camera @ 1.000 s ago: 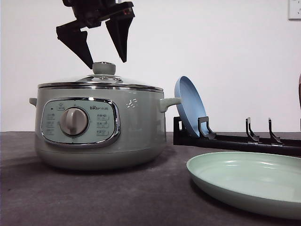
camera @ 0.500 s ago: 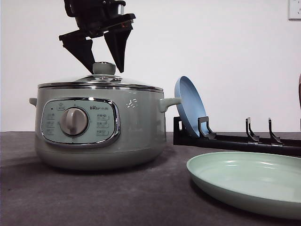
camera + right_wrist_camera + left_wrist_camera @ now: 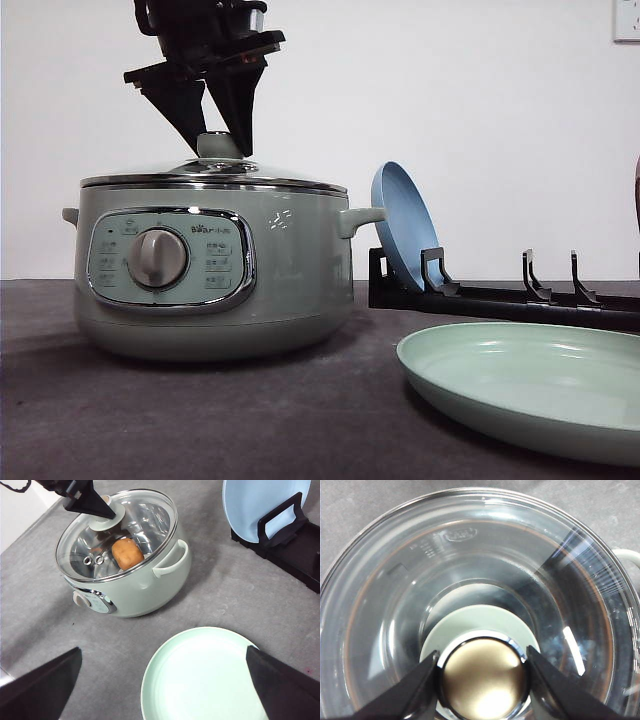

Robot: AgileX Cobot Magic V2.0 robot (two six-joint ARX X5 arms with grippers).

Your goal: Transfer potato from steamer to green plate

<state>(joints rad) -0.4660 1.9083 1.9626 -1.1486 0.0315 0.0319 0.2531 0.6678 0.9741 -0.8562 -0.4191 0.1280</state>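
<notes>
Your left gripper (image 3: 219, 135) sits directly over the steamer (image 3: 210, 265), its two dark fingers (image 3: 410, 690) pressed against opposite sides of the lid knob (image 3: 484, 677); in the left wrist view both inner faces meet the knob's chrome cap, so it is clamped on the knob rather than standing wide. The glass lid (image 3: 117, 535) rests seated on the pot's rim. Through the glass, from the right wrist view, you can see the potato (image 3: 127, 553) lying inside the steamer, near the middle of the pot. Your right gripper (image 3: 165, 690) hangs well above the table with its fingers spread far apart and nothing between them, over the green plate (image 3: 200, 680), which lies flat near the steamer. A blue plate (image 3: 404, 228) stands tilted in a black rack (image 3: 500, 295) behind it. In the left wrist view, reflections and the knob hide the potato, and the front view cuts off the green plate's right edge.
</notes>
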